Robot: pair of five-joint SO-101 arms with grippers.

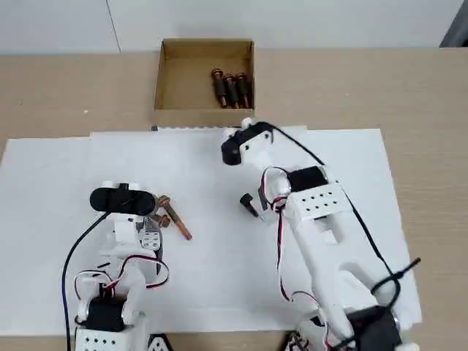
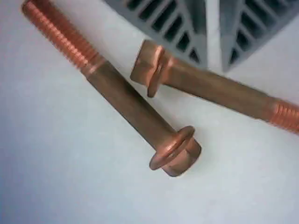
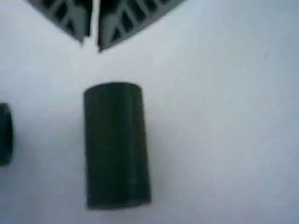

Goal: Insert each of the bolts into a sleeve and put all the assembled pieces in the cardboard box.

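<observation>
High view: my box [image 1: 170, 73] sits at top centre with three finished pieces [image 1: 231, 88] inside. Two bolts [image 1: 174, 218] lie on the paper [image 1: 58, 190] at lower left, beside my left arm [image 1: 117, 292]. Two dark sleeves [image 1: 249, 204] lie at centre by my right arm [image 1: 322, 219]. I judge each arm is stationed over its own half of the remaining pairs.

Left wrist view: my left gripper [image 2: 215, 65], at upper right, has its jaws narrowed to a slit and holds nothing. It is poised over the upper bolt [image 2: 219, 91].

Right wrist view: my right gripper [image 3: 92, 42], at upper left, is likewise narrowed and empty, lined up with one sleeve [image 3: 117, 144] at centre. A second sleeve [image 3: 4, 135] is at the left edge.
</observation>
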